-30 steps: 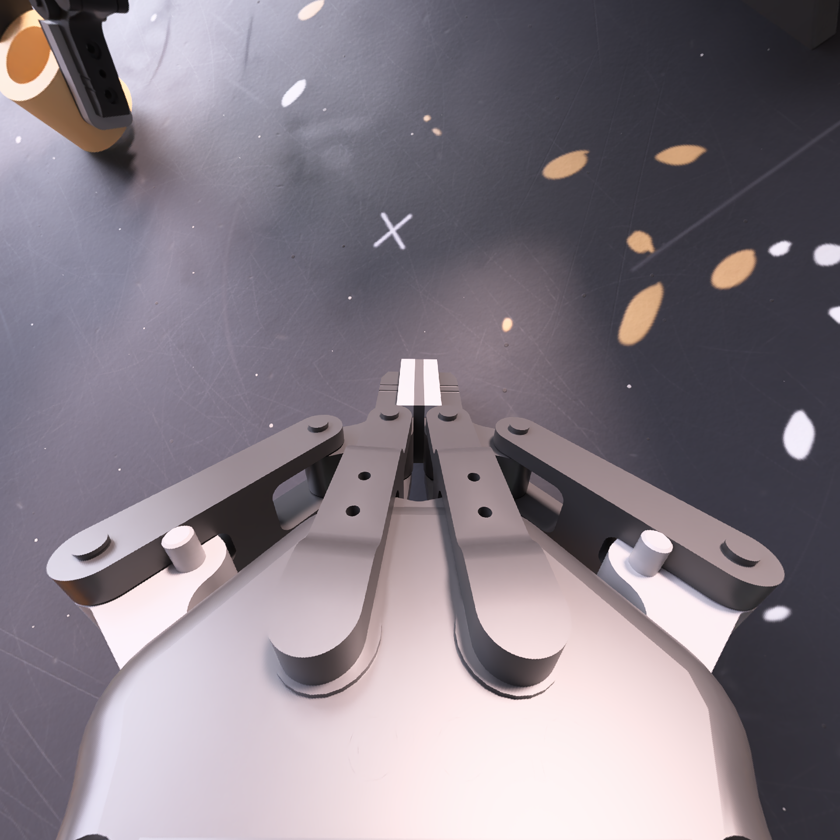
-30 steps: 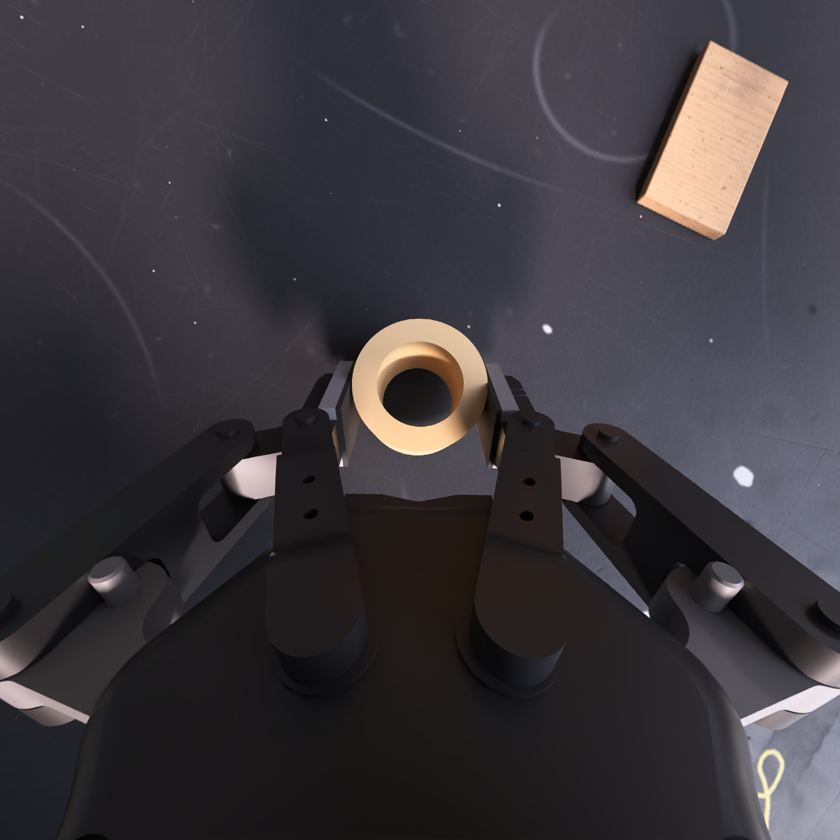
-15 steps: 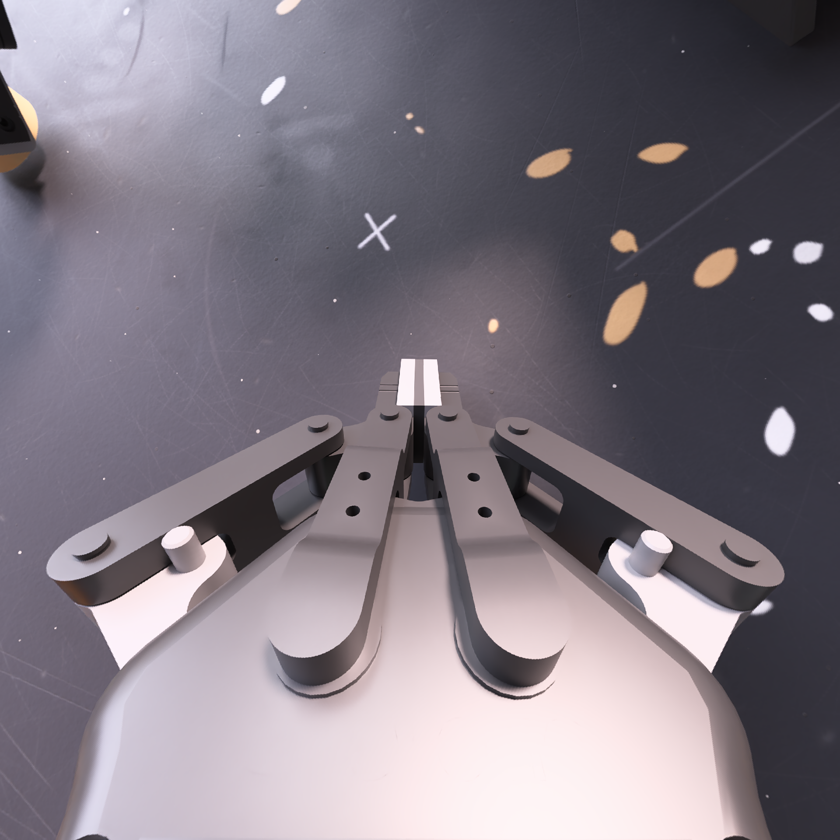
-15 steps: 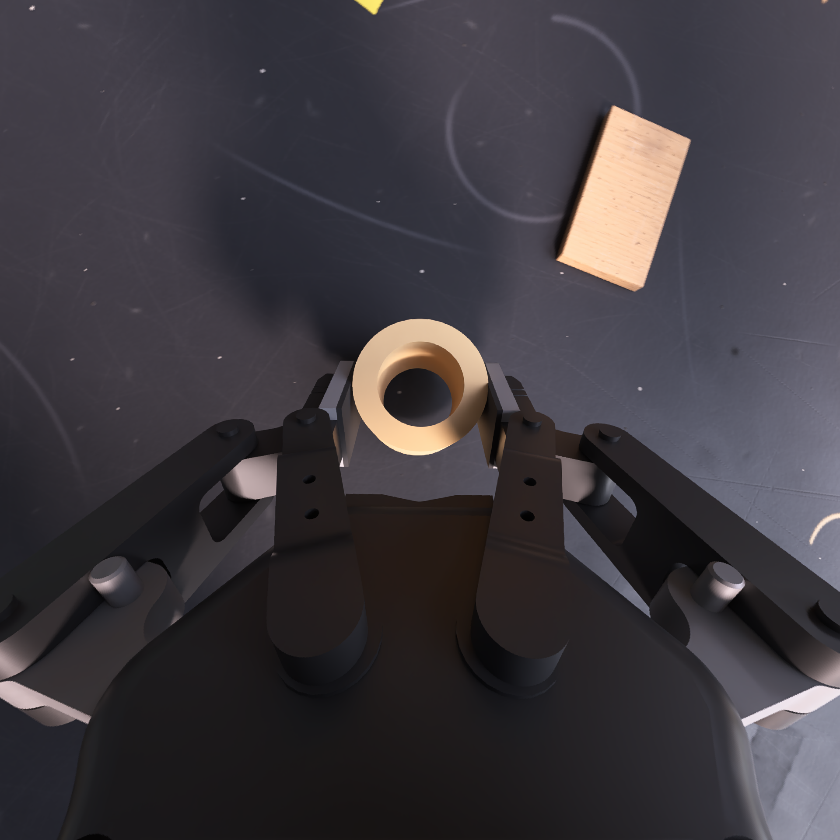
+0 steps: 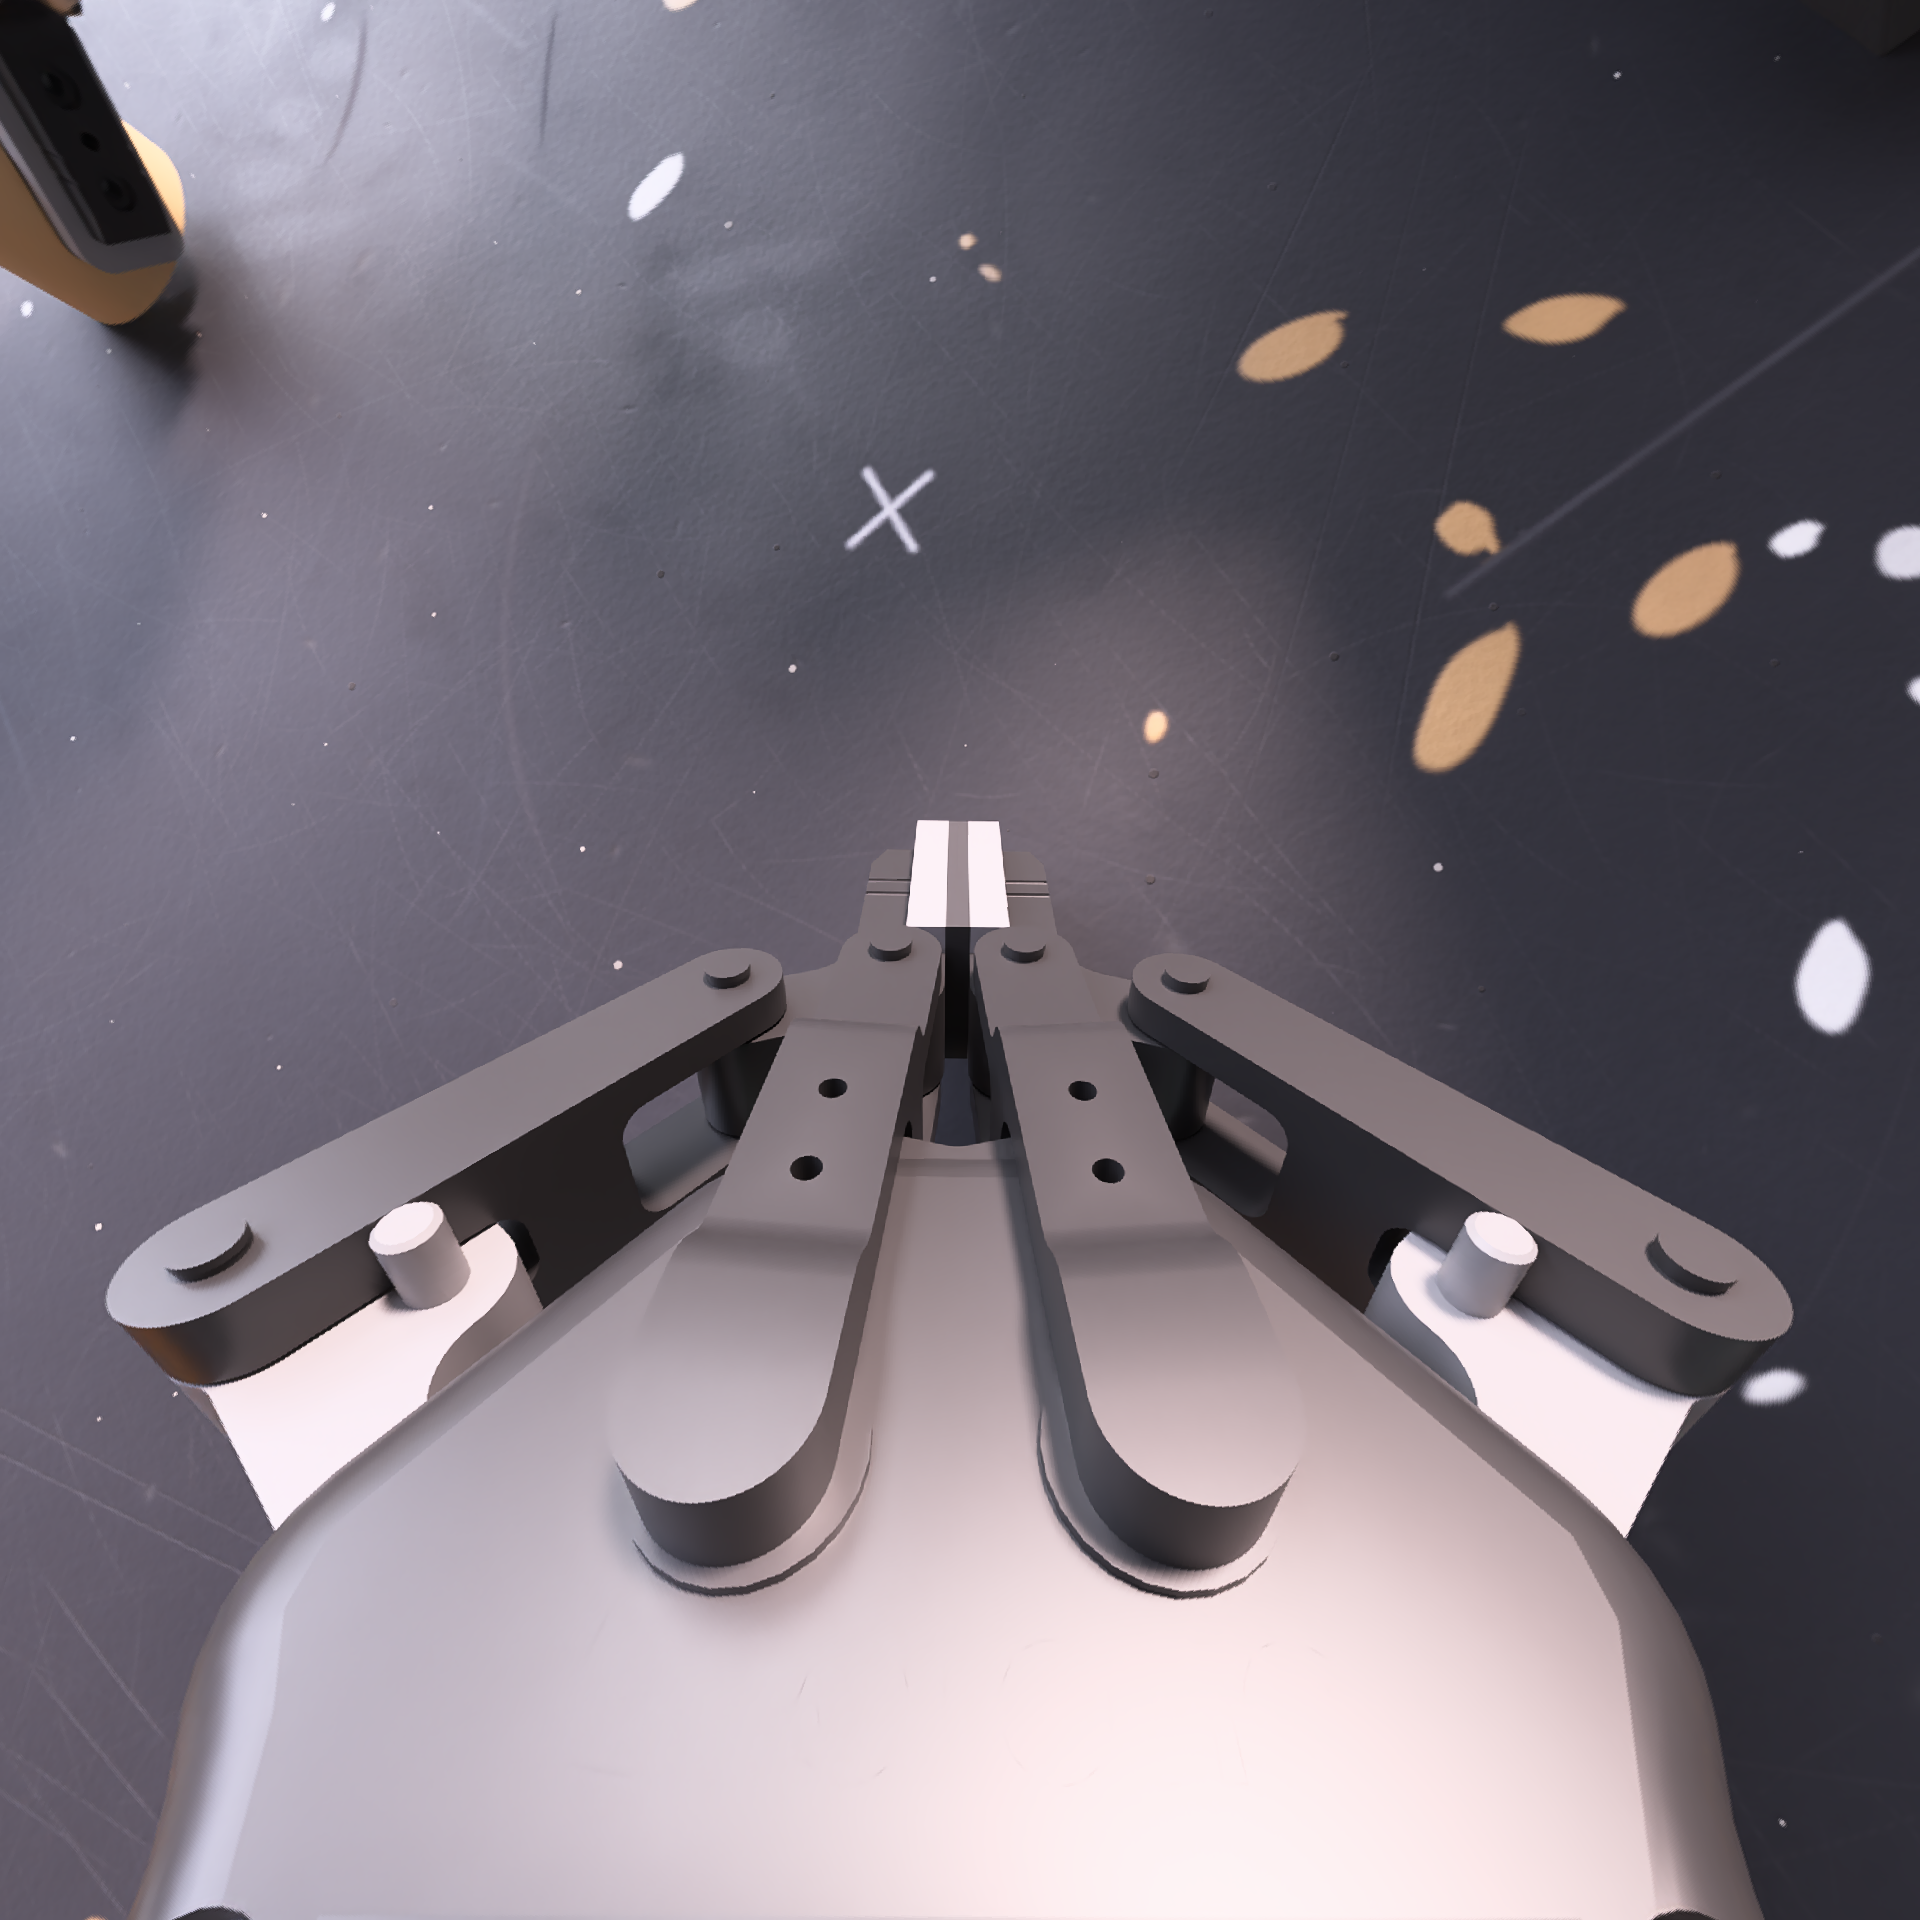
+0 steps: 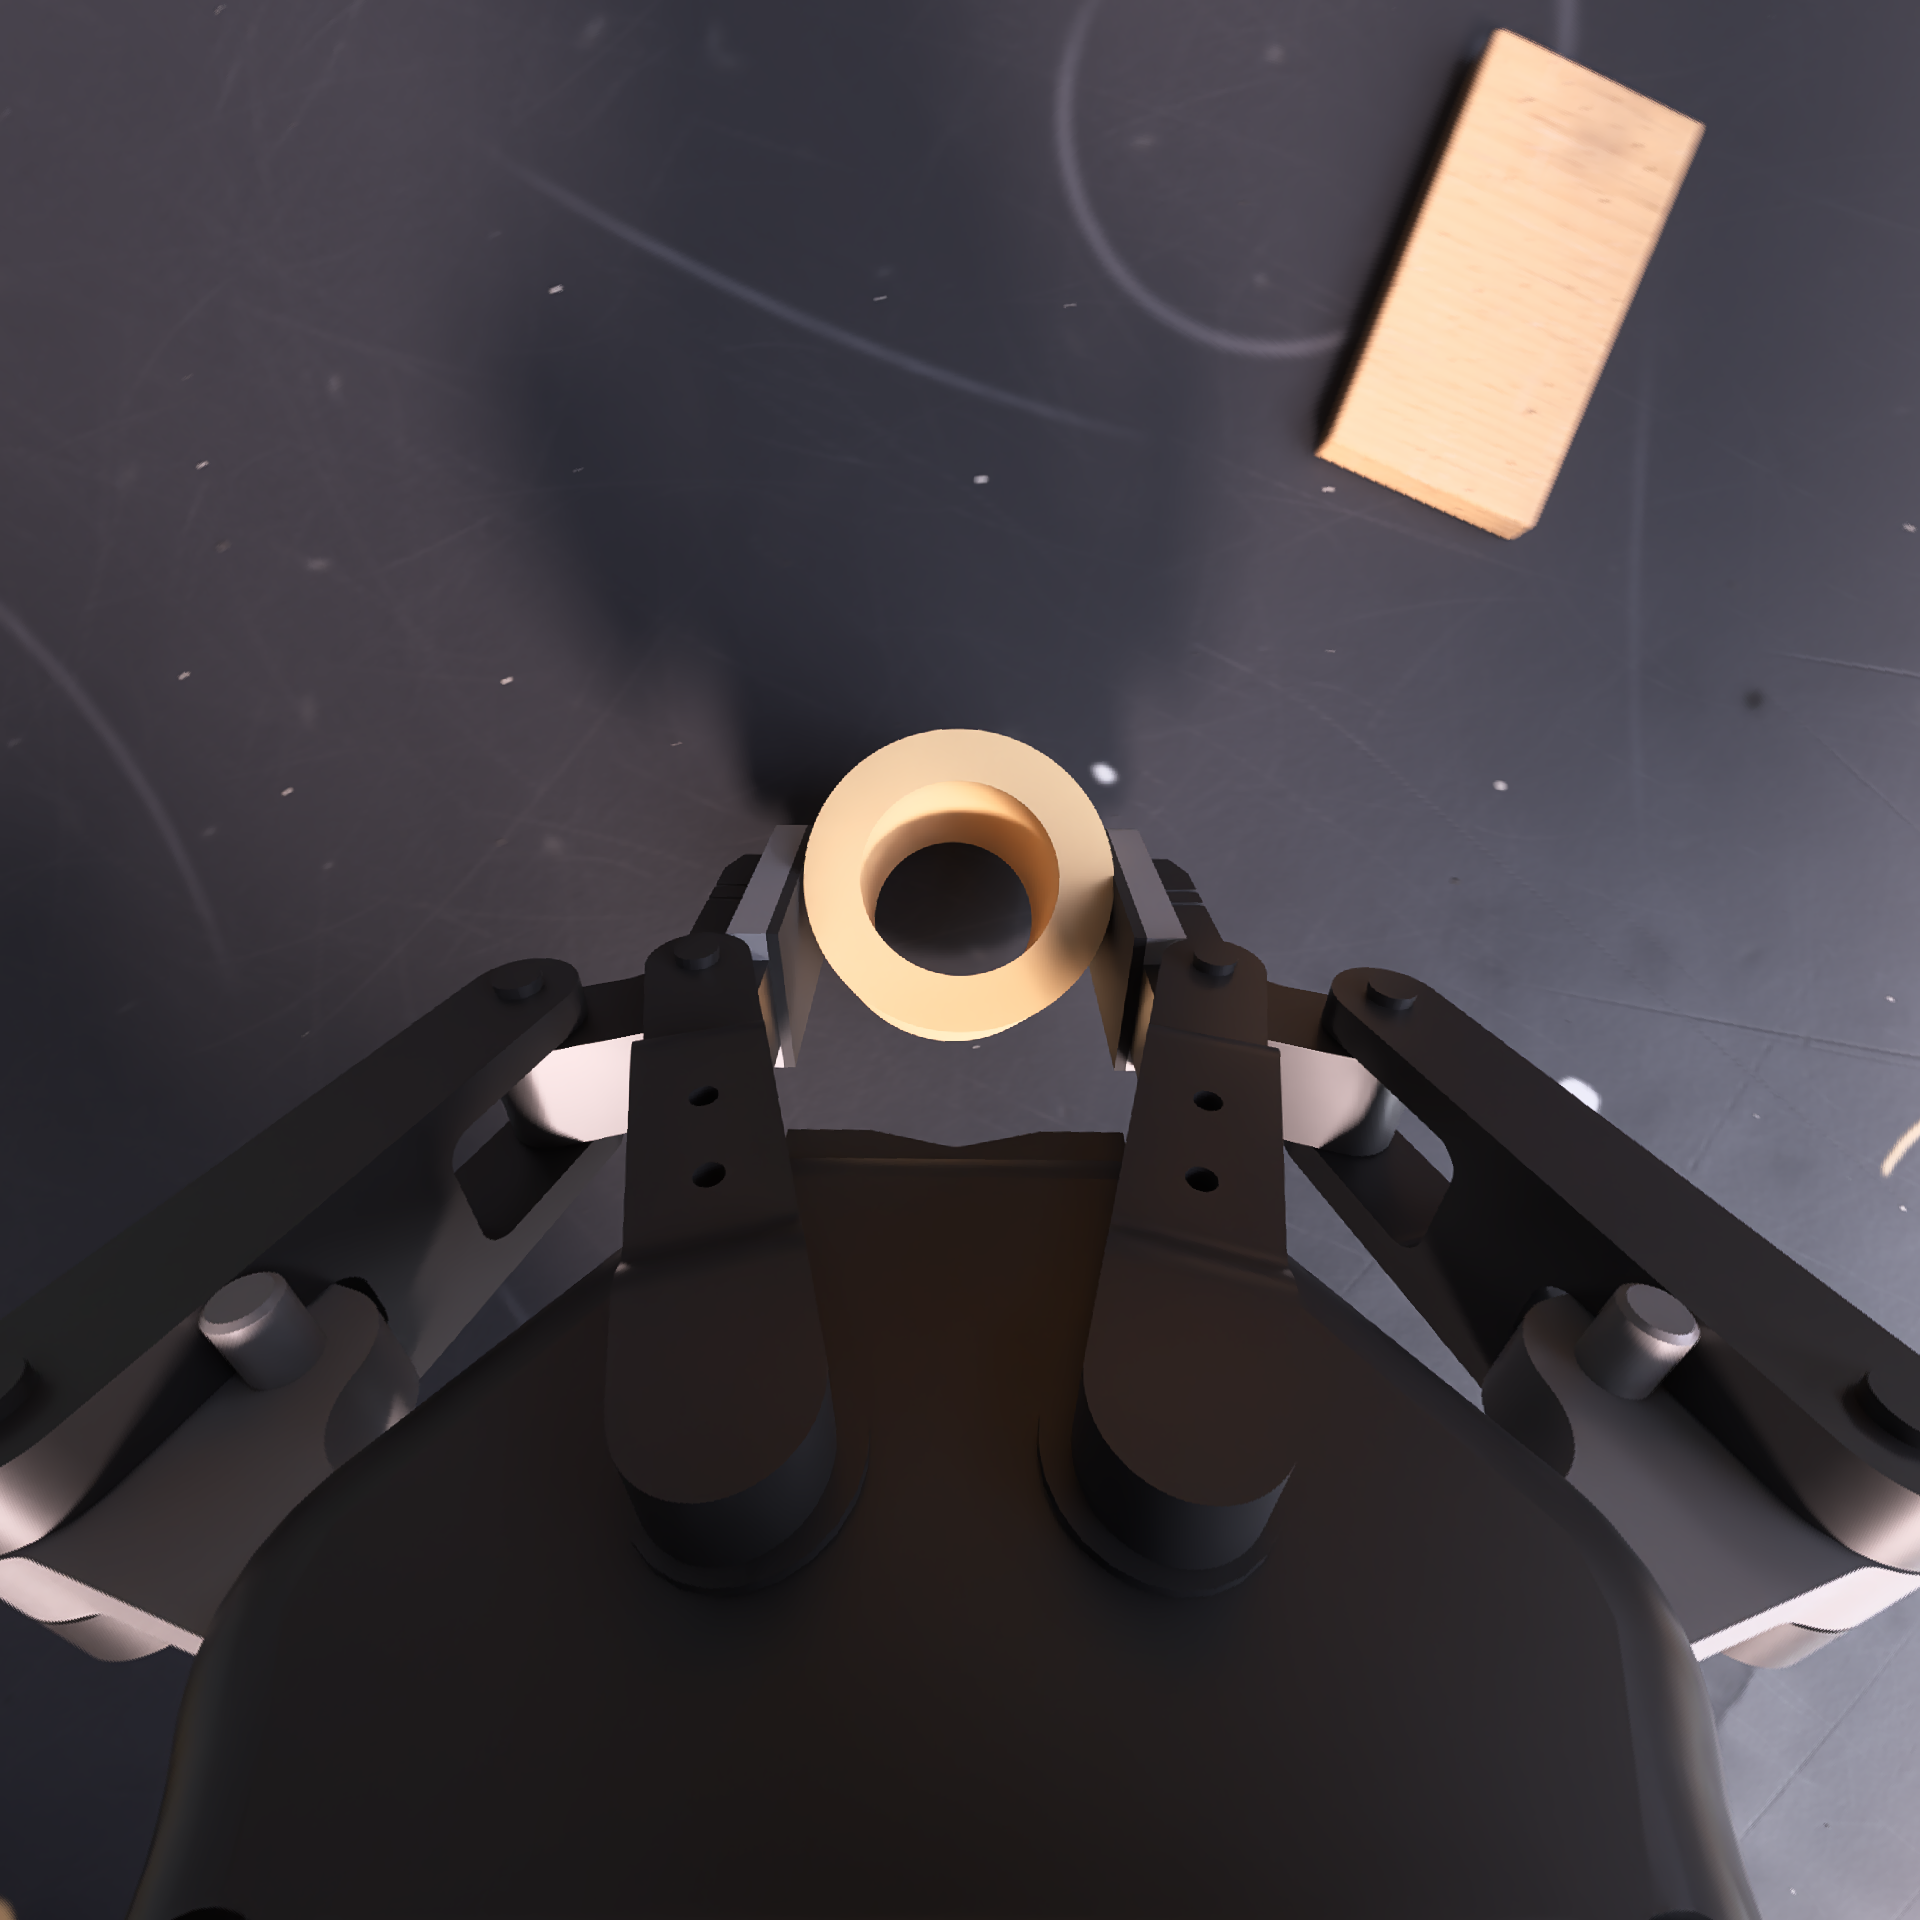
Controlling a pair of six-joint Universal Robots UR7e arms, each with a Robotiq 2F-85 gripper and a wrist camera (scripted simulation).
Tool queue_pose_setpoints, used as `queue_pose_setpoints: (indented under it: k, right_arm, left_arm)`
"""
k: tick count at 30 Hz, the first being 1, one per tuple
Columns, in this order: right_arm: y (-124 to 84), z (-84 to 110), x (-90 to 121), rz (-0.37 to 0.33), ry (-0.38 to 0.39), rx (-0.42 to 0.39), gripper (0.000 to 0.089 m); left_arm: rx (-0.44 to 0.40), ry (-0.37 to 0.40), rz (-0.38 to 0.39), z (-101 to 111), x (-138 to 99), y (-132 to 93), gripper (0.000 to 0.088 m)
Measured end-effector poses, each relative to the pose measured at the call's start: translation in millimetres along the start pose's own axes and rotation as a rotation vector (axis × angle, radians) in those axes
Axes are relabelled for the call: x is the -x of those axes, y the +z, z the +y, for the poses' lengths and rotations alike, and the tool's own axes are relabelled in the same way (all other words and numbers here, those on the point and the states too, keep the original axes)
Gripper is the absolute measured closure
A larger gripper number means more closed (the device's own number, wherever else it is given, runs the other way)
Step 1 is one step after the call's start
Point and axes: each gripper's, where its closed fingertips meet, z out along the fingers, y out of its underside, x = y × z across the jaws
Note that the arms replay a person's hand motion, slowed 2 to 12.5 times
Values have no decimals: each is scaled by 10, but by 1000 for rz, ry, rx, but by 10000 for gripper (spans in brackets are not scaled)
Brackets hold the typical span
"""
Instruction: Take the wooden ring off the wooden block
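My right gripper is shut on the wooden ring, a thick pale ring held upright between the pads, above the dark table. The wooden block lies flat on the table at the upper right of the right wrist view, apart from the ring. My left gripper is shut and empty, its white pads pressed together over bare table. In the left wrist view the ring shows again at the top left corner, with a finger of the right gripper in front of it.
The dark table is scratched and speckled with white and tan paint marks, with a small white cross ahead of the left gripper. Curved chalk-like lines run near the block.
The right gripper has kept hold of the ring while moving over the table; the block shifted in its view, left and down, then back up and right. The left gripper stayed shut.
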Motion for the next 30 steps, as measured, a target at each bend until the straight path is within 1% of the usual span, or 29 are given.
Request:
queue_pose_setpoints:
  k: [4,8,10,13,17,21,26,30]
  right_arm:
    - [-4,-12,239,-41,-66,26,444]
    - [32,-97,454,-64,-129,27,444]
    - [62,-164,504,-61,-154,20,444]
    - [115,-274,519,-52,-176,3,444]
    - [185,-404,431,-49,-157,-21,444]
    - [231,-475,226,-35,-102,-39,444]
    - [230,-449,-44,-20,-43,-45,444]
    - [195,-355,-106,-29,-31,-35,444]
  left_arm:
    - [0,-2,3,5,10,-4,882]
    - [-1,-5,13,5,10,-6,882]
    - [0,-6,18,4,9,-6,882]
    - [1,-9,26,4,3,-4,882]
    - [1,-12,31,2,-3,-1,882]
    - [-2,-9,28,0,-2,-1,882]
    - [-1,-6,24,6,0,-6,882]
    - [-2,-7,23,13,1,-11,882]
